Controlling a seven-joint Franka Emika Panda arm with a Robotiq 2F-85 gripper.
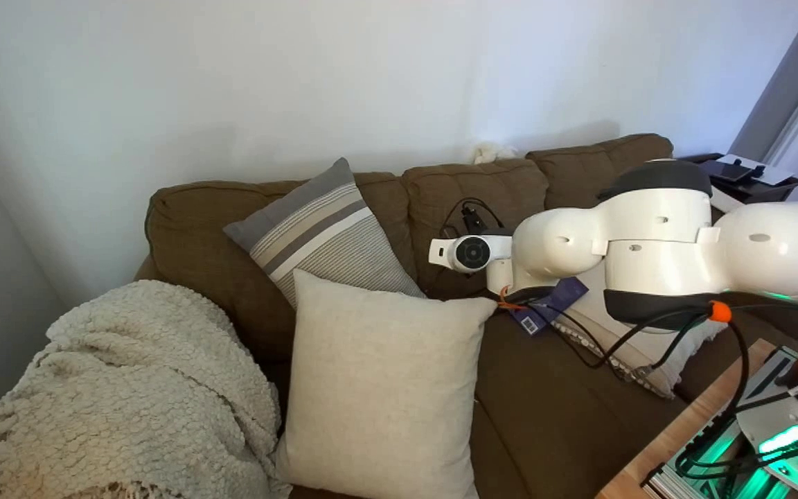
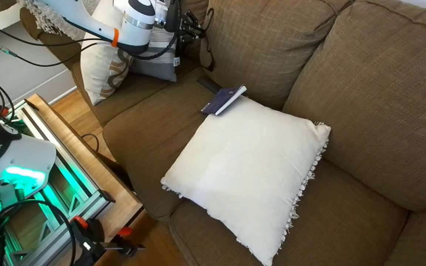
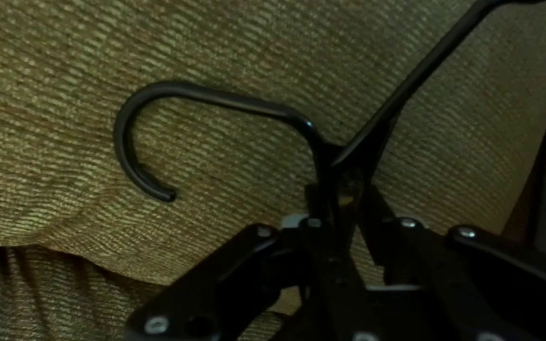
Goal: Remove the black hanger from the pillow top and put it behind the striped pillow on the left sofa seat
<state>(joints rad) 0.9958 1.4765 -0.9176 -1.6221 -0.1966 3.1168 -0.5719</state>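
The black hanger [image 3: 249,104] shows its hook and one arm in the wrist view. My gripper [image 3: 344,201] is shut on its neck. In an exterior view the hanger [image 2: 208,46] hangs from my gripper [image 2: 198,31] in front of a sofa back cushion, above the seat. The off-white pillow [image 2: 242,162] lies flat on the sofa, apart from the hanger. The striped pillow [image 1: 333,229] leans on the sofa back, and its grey lower part [image 2: 152,70] shows beside my arm. The left sofa seat [image 2: 129,98] is mostly covered by cushions.
A tall cream cushion [image 1: 385,388] stands in front of the striped pillow. A knitted blanket [image 1: 136,388] covers the sofa arm. A dark blue booklet [image 2: 222,100] rests on the off-white pillow's corner. A dark flat strip [image 2: 209,85] lies by the back cushion.
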